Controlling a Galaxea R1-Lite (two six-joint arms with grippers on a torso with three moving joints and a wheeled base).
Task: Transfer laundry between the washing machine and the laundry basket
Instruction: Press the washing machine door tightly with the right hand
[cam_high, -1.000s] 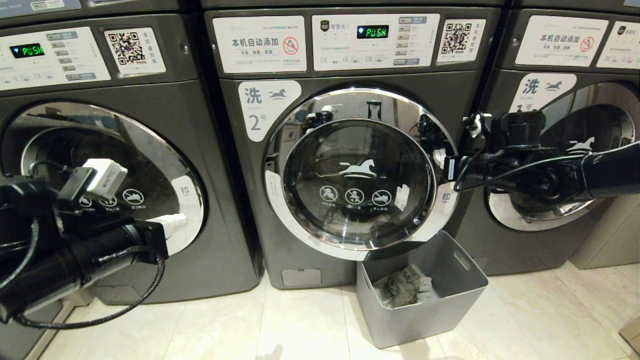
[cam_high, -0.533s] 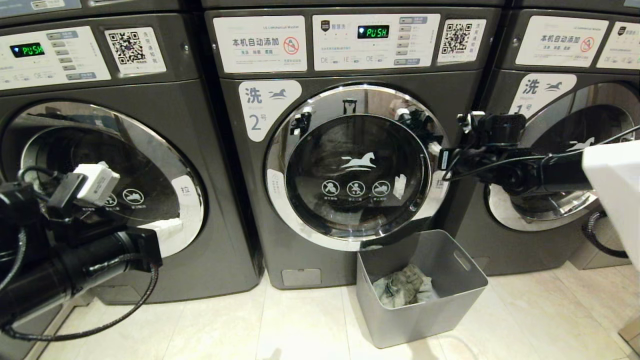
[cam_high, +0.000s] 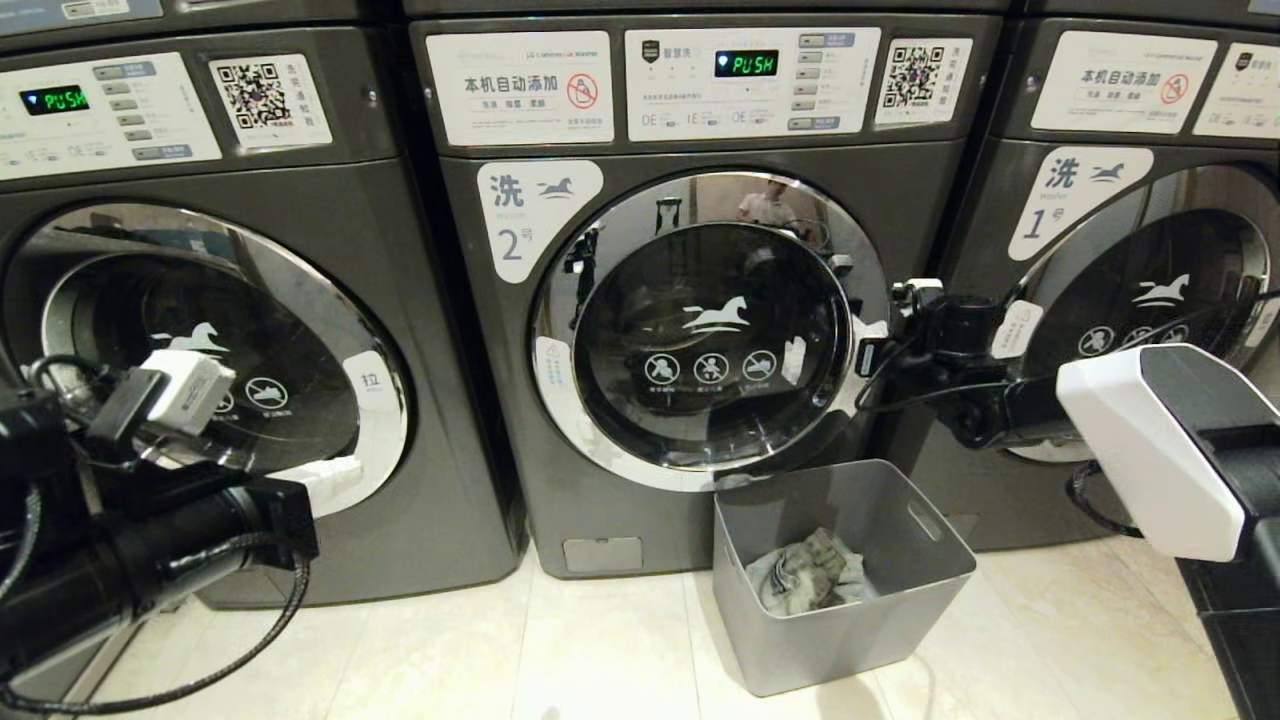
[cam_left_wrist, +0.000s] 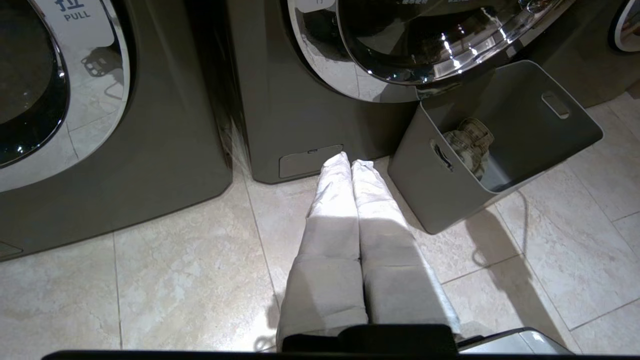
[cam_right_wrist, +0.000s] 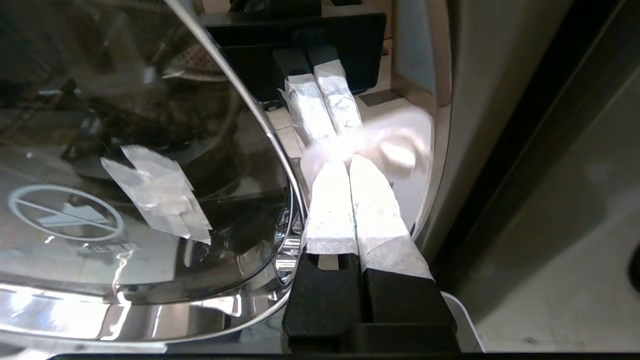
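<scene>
Laundry (cam_high: 808, 583) is lying crumpled at the bottom of the basket (cam_high: 930, 590), which is standing on the floor (cam_high: 600, 650) just below the door (cam_high: 715, 330) of the washer (cam_high: 690, 300) marked 2. The right gripper (cam_right_wrist: 346, 165), its fingers (cam_right_wrist: 327, 205) pressed together on nothing, is resting its tips against the chrome rim at the door's right edge, probably pushing the door flat against the machine; whether it is latched I cannot tell. The left gripper (cam_left_wrist: 350, 165), likewise closed and empty, is hanging low over the floor in front of the washer's base, apparently idle and out of the way. Beside the right arm the neighbouring machine (cam_high: 1130, 300) marked 1 is crowding in, leaving little side room, while the basket mouth is sitting open with clear tiles ahead of it.
</scene>
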